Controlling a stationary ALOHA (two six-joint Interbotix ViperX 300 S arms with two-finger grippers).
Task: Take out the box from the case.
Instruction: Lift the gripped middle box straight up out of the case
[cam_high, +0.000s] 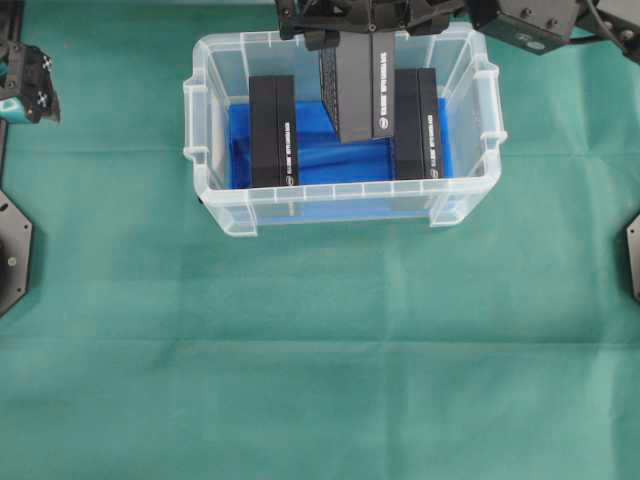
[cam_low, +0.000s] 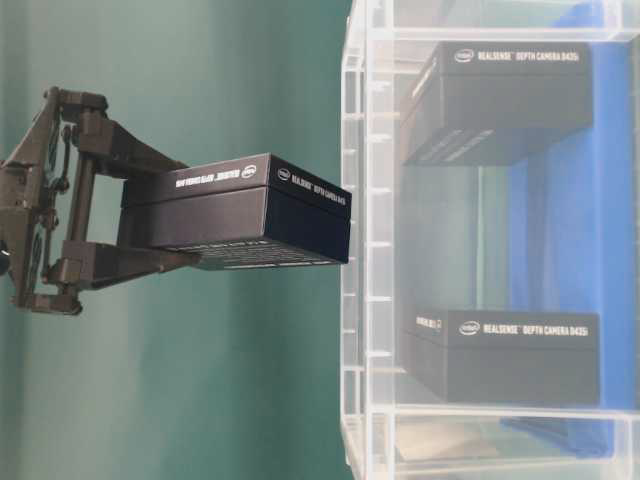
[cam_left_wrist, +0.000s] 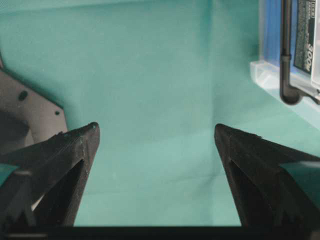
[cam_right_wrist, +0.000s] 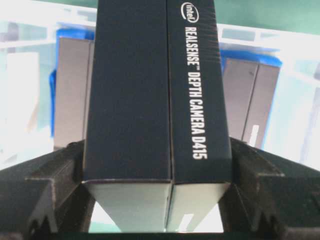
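The right gripper (cam_low: 195, 228) was clamped on a black box (cam_high: 357, 88), holding it lifted above the clear plastic case (cam_high: 340, 208) on a green tablecloth (cam_high: 320, 360). Two more black boxes (cam_high: 273, 130) stood inside the case on blue cloth (cam_high: 340, 155). The left gripper (cam_left_wrist: 156, 132) hovered wide apart and empty, beside the case.

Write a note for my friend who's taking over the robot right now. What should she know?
Right tool: shut on the box, holding it up above the case.
Left tool: open, holding nothing, off to the left over the green cloth.
Two other boxes, one left and one right, stand in the case on its blue lining.
Done: box gripped and lifted.
Left: carry it clear of the case and set it on the cloth.
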